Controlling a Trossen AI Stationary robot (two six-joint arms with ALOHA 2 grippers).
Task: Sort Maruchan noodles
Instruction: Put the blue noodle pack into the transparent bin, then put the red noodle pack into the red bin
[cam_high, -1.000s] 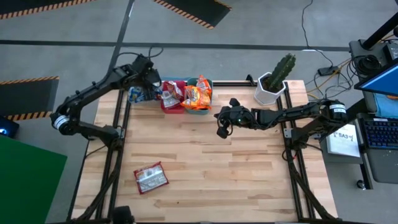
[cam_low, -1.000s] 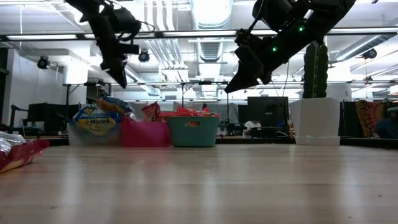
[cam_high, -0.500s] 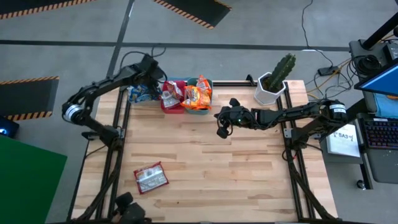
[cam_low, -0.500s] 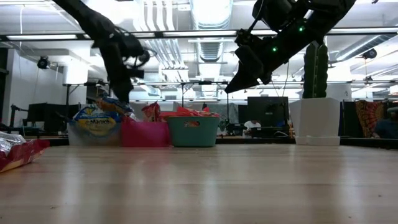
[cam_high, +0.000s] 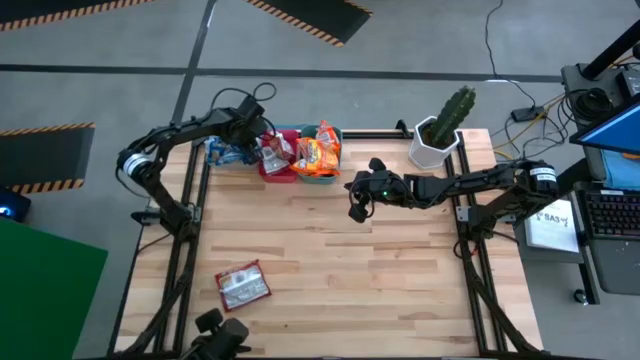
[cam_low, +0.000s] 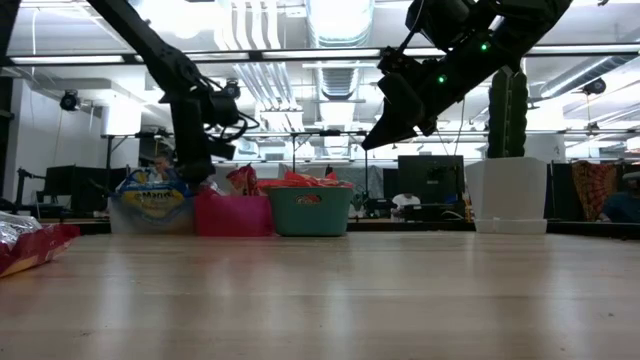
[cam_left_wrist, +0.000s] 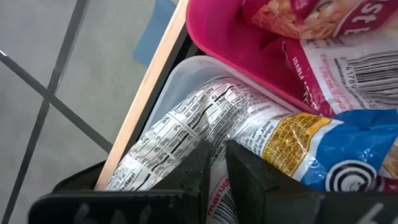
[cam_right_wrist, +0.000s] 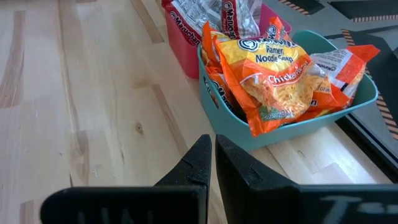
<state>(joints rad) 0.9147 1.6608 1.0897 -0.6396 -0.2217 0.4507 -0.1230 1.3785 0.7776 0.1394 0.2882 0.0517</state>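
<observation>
Blue noodle packet (cam_left_wrist: 323, 155) in clear bin (cam_left_wrist: 171, 93), left gripper (cam_left_wrist: 214, 163) (jaws narrow) pressing on it

Two dark, slim jointed arms with pale wrist bands, black cables, and green indicator lights.

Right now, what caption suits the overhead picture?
Left arm reaches into the clear bin; one red packet remains on the table.

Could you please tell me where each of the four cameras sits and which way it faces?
High: overhead, straight down; both arms, left gripper at the bins.
Low: table height, level; three bins, both arms above.
Left wrist: over the clear bin; own fingers nearly together.
Right wrist: faces the teal bin; own shut fingers.
Shared: every view shows the red bin.
</observation>
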